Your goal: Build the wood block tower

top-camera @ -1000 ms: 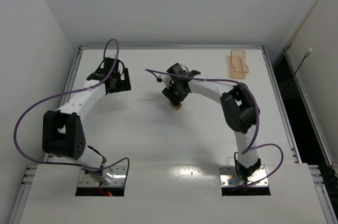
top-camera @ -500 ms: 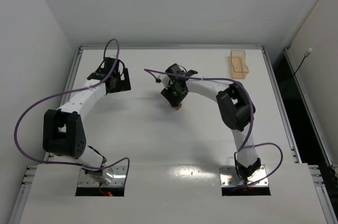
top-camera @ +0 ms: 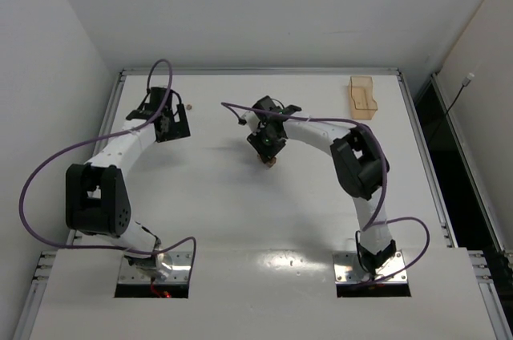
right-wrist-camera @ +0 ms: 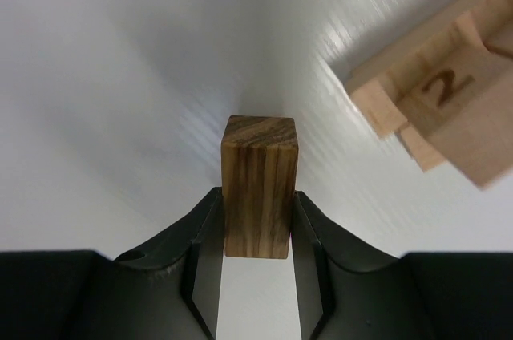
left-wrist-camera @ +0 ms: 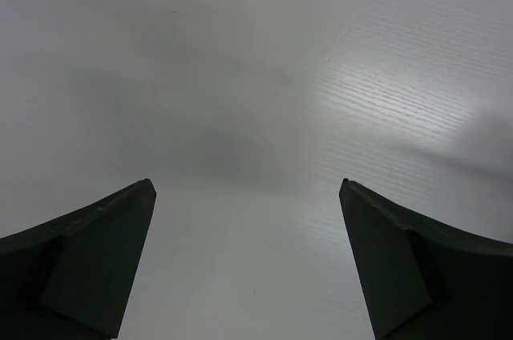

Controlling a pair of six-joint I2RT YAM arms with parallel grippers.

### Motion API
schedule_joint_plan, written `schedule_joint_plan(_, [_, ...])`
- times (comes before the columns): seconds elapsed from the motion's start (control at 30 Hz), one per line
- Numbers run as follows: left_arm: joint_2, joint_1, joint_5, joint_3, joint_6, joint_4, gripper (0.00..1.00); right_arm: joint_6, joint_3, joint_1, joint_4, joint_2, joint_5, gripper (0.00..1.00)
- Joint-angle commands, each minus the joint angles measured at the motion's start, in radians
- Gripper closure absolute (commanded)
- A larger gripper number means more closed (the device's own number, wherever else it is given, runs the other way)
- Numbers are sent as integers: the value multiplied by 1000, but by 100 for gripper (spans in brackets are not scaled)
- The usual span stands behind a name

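- The wood block tower (right-wrist-camera: 433, 103) is only a low pile so far: pale tan pieces laid across each other on the table (right-wrist-camera: 120, 75), one with a "2" burned into it. It sits in the upper right of the right wrist view.
- The right gripper (right-wrist-camera: 256, 200) is narrowed onto a darker, streaky-grained block (right-wrist-camera: 258, 163), dead centre of that view. Both fingers (right-wrist-camera: 204, 228) look pressed against its sides, so I'd call it gripped.
- From the gripper's spot, the tower is up and to the right of the held block. It's near but apart, with a strip of bare white table between them. I can't tell if the block's far end is touching the table.
- My guess at the step in hand is getting this block over and onto the pile. I'd lift first, then go sideways, so the block's end doesn't clip the pile's edge.
- I'd also square the block with the top piece, lower it slowly, and only let go once it's resting. The pale pieces look offset from each other, so a sideways nudge could shift them.
- The left gripper (left-wrist-camera: 247, 188) is spread wide with nothing between its fingers. It's over in the upper left of the top view, well apart from the action.
- Further out there's a tiny brown bead (top-camera: 190, 105) just right of the left gripper, and a pale tray (top-camera: 362, 97) in the upper right.
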Motion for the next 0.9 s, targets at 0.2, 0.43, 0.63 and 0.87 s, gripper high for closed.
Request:
schedule_joint_plan(0.2, [-68, 40, -30, -44, -58, 42, 0, 343, 198, 13, -119, -321, 58, 100])
schedule_joint_plan(0.43, [-48, 40, -52, -12, -78, 33, 0, 578, 410, -68, -215, -173, 197, 100])
schedule_joint_plan(0.63, [-26, 40, -61, 9, -78, 23, 0, 626, 536, -68, -235, -28, 208, 100])
schedule_joint_plan(0.87, [-26, 40, -52, 9, -78, 23, 0, 615, 570, -68, -235, 84, 258, 100])
